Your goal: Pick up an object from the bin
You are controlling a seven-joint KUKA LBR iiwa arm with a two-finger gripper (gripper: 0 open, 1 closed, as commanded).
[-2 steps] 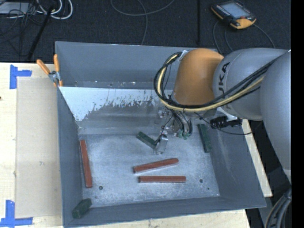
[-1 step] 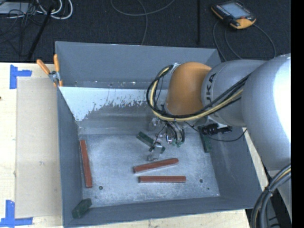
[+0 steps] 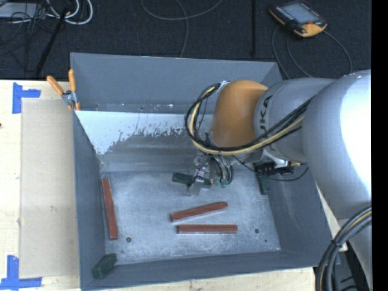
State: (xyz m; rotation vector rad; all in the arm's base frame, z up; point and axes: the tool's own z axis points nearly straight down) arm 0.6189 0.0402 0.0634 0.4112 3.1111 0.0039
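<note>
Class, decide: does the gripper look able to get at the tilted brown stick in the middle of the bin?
Probably yes. The gripper is near the tilted brown stick, with only bare bin floor between them; another brown stick lies apart beyond it, so nothing seems in the way.

Silver-grey arm (image 3: 327, 120); orange wrist cover (image 3: 239, 111); looped yellow and black cables (image 3: 195, 126)

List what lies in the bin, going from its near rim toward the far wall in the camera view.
First the dark green block in the near left corner → flat reddish-brown stick → tilted reddish-brown stick, with a third stick lengthwise along the left side → gripper.
</note>
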